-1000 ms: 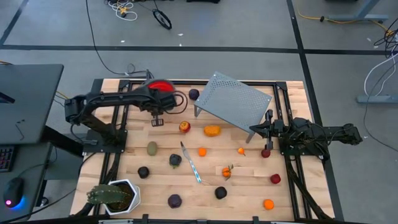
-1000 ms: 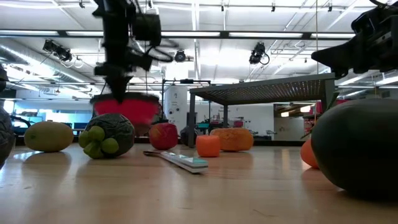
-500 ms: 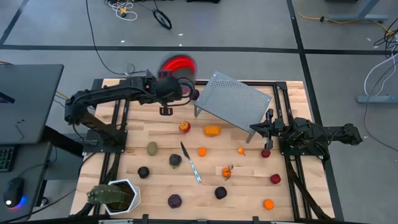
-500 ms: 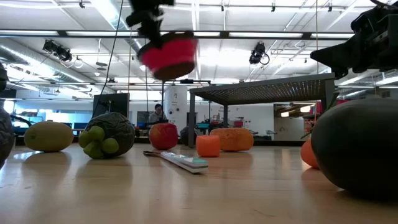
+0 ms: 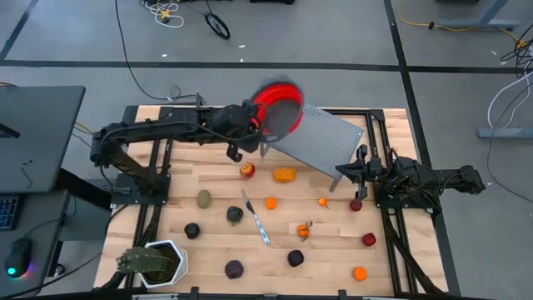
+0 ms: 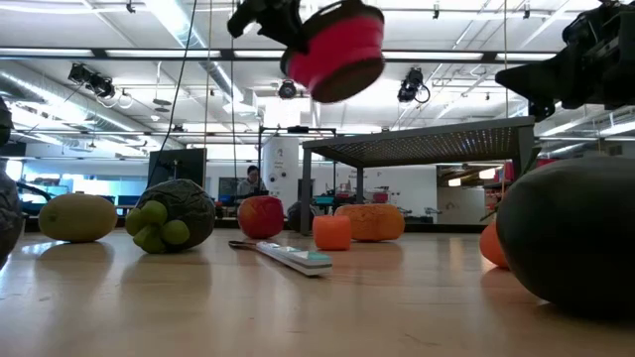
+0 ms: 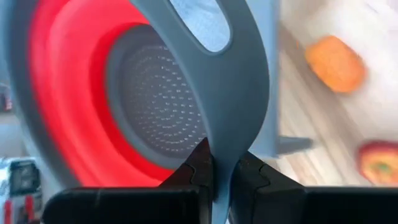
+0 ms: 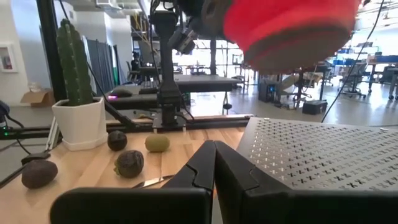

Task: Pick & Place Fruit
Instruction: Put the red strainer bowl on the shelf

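The left end effector (image 7: 214,177) pinches the grey handle of a red colander (image 5: 276,107), carried tilted in the air above the perforated metal rack (image 5: 316,137). The right end effector (image 5: 343,173) waits pressed together beside the rack's leg. The fruit (image 5: 284,175) lies scattered over the counter (image 5: 333,250), none in the colander. These toys look light, stiff and smooth; a grip across the widest part probably suits them. Motion blurs the colander, and a dark fruit (image 6: 571,238) blocks much of the low view.
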Action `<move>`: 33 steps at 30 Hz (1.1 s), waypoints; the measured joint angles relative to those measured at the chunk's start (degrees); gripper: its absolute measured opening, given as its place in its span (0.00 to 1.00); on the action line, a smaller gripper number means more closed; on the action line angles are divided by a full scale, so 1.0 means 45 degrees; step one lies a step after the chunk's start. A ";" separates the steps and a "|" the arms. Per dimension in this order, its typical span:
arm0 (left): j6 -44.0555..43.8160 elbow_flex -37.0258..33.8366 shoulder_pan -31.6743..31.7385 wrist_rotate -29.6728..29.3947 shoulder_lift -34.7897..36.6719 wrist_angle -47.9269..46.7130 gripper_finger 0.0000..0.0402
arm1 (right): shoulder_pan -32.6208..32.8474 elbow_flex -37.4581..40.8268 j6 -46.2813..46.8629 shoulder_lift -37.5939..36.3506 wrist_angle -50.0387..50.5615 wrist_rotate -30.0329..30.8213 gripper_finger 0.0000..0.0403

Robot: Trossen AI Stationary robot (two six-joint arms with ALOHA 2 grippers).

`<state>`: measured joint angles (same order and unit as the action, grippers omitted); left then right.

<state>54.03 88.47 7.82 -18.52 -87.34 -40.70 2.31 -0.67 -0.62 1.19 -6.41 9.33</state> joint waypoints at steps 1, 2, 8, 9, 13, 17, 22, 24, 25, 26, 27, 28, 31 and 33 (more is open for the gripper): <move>0.0201 0.0000 -0.0032 0.0007 -0.0111 0.0197 0.06 | 0.0000 0.0000 -0.0001 0.0000 -0.0014 -0.0006 0.04; 0.0393 0.0000 -0.0041 0.0046 -0.0188 0.0395 0.06 | 0.0000 0.0000 0.0000 0.0006 -0.0051 -0.0017 0.04; 0.0861 -0.0010 -0.0025 0.0381 -0.0425 0.0703 0.06 | 0.0000 0.0000 0.0003 0.0068 -0.0246 -0.0020 0.04; 0.0905 -0.0010 -0.0015 0.0485 -0.0425 0.1015 0.06 | 0.0000 0.0000 0.0000 0.0071 -0.0254 -0.0020 0.04; 0.0801 0.0001 0.0078 0.0939 -0.0405 0.1592 0.06 | 0.0000 0.0000 0.0006 0.0131 -0.0350 -0.0085 0.04; 0.0407 -0.0061 0.0180 0.1407 -0.0405 0.1511 0.06 | 0.0000 0.0000 0.0291 0.0141 -0.0340 -0.0090 0.04; 0.0123 -0.0141 0.0292 0.1818 -0.0406 0.1530 0.06 | 0.0000 0.0000 0.0330 0.0141 -0.0345 -0.0085 0.04; -0.0085 -0.0141 0.0365 0.2037 -0.0405 0.1248 0.06 | 0.0000 -0.0001 0.0331 0.0141 -0.0340 -0.0090 0.04; -0.0187 -0.0141 0.0403 0.2158 -0.0410 0.1162 0.06 | 0.0000 0.0000 0.0332 0.0141 -0.0340 -0.0093 0.04; -0.0236 -0.0141 0.0441 0.2253 -0.0410 0.1151 0.06 | 0.0000 0.0000 0.0330 0.0141 -0.0340 -0.0090 0.04; -0.0270 -0.0141 0.0492 0.2358 -0.0410 0.1185 0.06 | 0.0000 0.0000 0.0330 0.0141 -0.0340 -0.0090 0.04; -0.0279 -0.0141 0.0536 0.2443 -0.0405 0.1215 0.06 | 0.0000 0.0000 0.0323 0.0141 -0.0340 -0.0094 0.04; -0.0075 -0.0126 0.0552 0.2467 -0.0728 0.1429 0.07 | 0.0000 0.0000 0.0282 0.0141 -0.0337 -0.0093 0.04; 0.0390 -0.0141 0.0596 0.2487 -0.1062 0.1284 0.07 | 0.0000 0.0000 0.0282 0.0141 -0.0314 -0.0092 0.04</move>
<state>55.79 87.83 10.50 -7.33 -92.12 -34.92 2.31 -0.67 0.64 1.83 -7.83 8.92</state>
